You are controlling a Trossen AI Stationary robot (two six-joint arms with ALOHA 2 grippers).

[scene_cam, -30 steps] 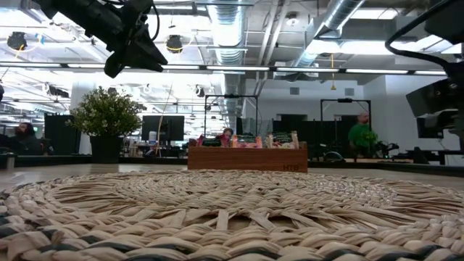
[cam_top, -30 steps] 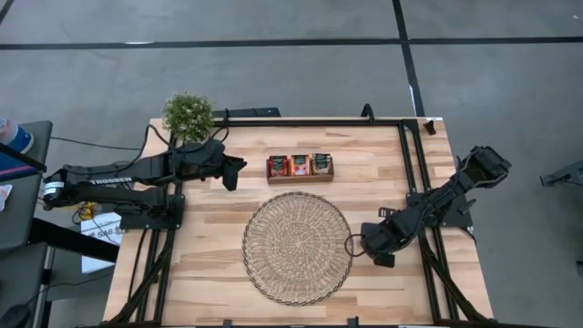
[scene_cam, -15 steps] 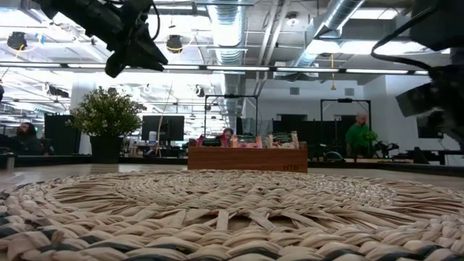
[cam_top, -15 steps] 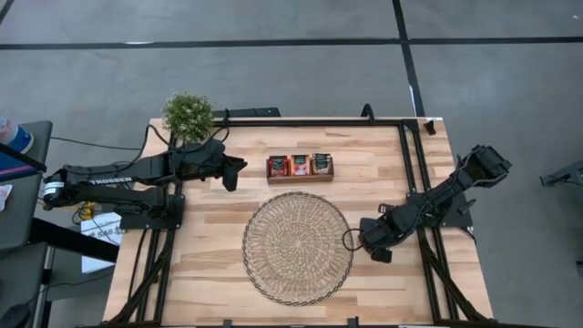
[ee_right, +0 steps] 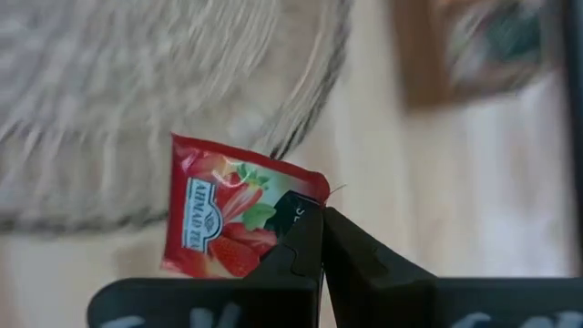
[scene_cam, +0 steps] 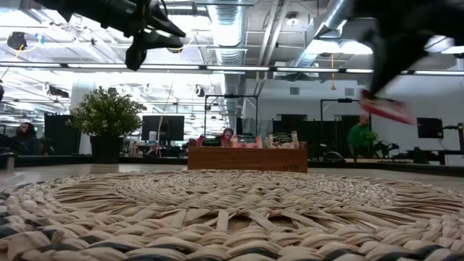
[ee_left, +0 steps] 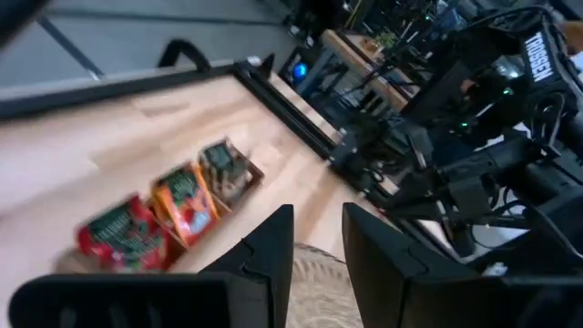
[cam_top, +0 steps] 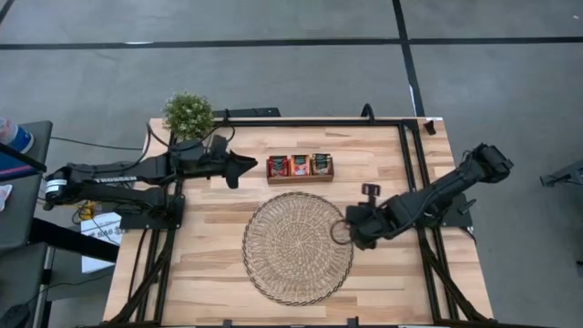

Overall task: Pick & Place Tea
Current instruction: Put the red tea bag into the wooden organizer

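Note:
My right gripper (ee_right: 321, 239) (cam_top: 342, 233) is over the right rim of the round woven mat (cam_top: 297, 247) and is shut on a red tea sachet (ee_right: 228, 219) printed with strawberries. The low view shows that sachet (scene_cam: 386, 109) high above the mat. More tea sachets (cam_top: 300, 165) (ee_left: 168, 208) stand upright in the three compartments of the brown wooden tray (cam_top: 300, 177). My left gripper (cam_top: 248, 166) (ee_left: 318, 239) hovers just left of the tray, raised and open, touching nothing. My right gripper pinches the red sachet near one corner (ee_right: 293, 193) between its two fingers. The fingers (ee_right: 301, 239) come from the table's right side, slanting down. The sachet is lifted clear and sticks out beyond the fingertips, tilted, above the mat's rim (ee_right: 314, 82).
A small potted plant (cam_top: 189, 114) stands at the table's far left corner. Black frame rails (cam_top: 414, 173) run along the table's left, right and far sides. Bare wood (cam_top: 228, 228) lies between the mat and the left rail. People and desks show in the room beyond.
My right gripper has moved toward the table's left, from beside the mat to over its right rim, and the red sachet has come into the low view. My left gripper has shifted a little toward the tray and turned about its wrist.

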